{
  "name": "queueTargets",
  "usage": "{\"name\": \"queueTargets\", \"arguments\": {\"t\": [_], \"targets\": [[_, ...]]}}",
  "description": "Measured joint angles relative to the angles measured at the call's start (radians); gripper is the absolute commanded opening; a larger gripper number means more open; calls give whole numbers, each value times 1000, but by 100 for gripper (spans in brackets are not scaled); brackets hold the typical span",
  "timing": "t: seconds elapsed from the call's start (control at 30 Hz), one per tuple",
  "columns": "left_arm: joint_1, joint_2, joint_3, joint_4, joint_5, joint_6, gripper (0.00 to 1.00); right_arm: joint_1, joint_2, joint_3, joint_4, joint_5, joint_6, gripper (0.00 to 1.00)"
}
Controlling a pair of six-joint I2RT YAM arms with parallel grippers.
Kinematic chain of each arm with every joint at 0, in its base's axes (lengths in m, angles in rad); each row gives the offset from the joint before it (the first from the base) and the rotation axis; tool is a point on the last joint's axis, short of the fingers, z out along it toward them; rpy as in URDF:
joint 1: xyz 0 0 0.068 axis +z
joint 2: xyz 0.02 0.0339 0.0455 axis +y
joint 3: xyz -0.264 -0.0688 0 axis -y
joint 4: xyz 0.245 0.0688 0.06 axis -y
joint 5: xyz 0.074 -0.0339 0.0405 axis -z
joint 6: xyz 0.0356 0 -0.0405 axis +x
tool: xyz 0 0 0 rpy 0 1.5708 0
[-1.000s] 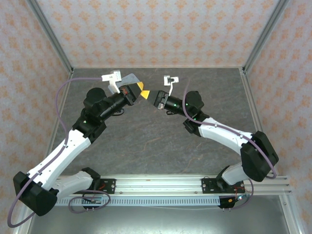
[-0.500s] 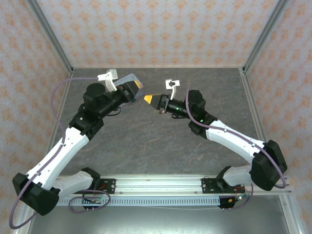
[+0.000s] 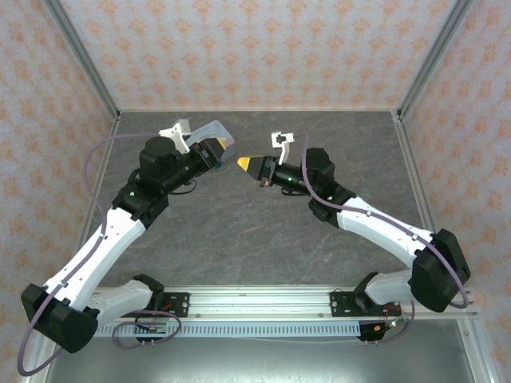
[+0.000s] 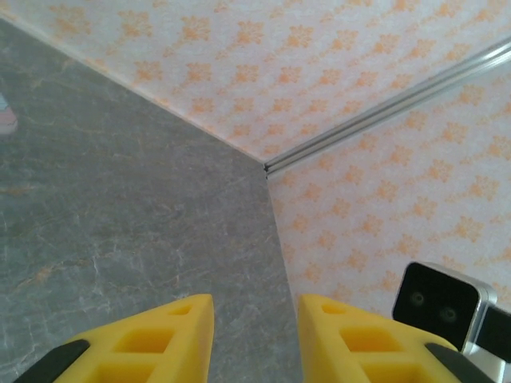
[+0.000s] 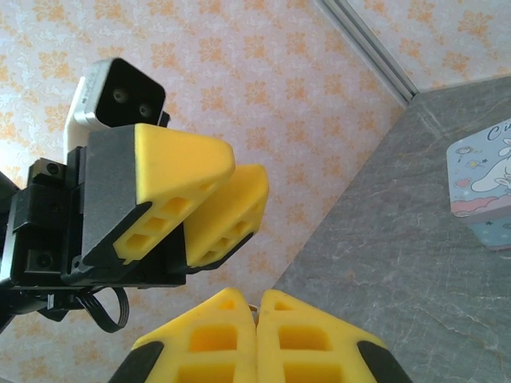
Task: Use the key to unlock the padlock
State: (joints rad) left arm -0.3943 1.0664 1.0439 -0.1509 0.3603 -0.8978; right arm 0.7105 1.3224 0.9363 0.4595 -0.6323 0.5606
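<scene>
Yellow-fingered, nearly shut a second ago, now stands part open: left gripper (image 4: 255, 311), grasping nothing, backed away from right gripper (image 5: 257, 303). Points to a release, perhaps a handover. Stays clenched on the right, contents too small to tell. Cannot tell where padlock or key lies; tin box (image 5: 479, 187) nearby.

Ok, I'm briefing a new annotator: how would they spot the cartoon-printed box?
In the right wrist view, follow the dark grey marbled floor to the right edge. The light blue box lies there, the only thing with a white cartoon character, unlike the plain yellow gripper fingers.
</scene>
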Motion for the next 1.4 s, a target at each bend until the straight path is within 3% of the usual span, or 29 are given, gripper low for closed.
{"name": "queueTargets", "arguments": {"t": [0.27, 0.3, 0.4, 0.6, 0.87, 1.4], "targets": [[29, 10, -158, 75, 75, -397, 34, 0, 3, -2, 38, 39, 42, 0], [28, 14, -188, 113, 81, -459, 36, 0, 7, -2, 58, 43, 57, 0], [28, 23, -239, 179, 87, -589, 54, 0, 34, -2, 118, 58, 104, 0], [18, 24, -250, 296, 95, -751, 67, 5, 107, -2, 193, 84, 193, 0], [-19, 27, -309, 406, 50, -896, 66, 47, 159, -2, 240, 109, 249, 0], [-19, 29, -333, 462, -7, -972, 46, 76, 182, -30, 250, 140, 274, 0]]}}
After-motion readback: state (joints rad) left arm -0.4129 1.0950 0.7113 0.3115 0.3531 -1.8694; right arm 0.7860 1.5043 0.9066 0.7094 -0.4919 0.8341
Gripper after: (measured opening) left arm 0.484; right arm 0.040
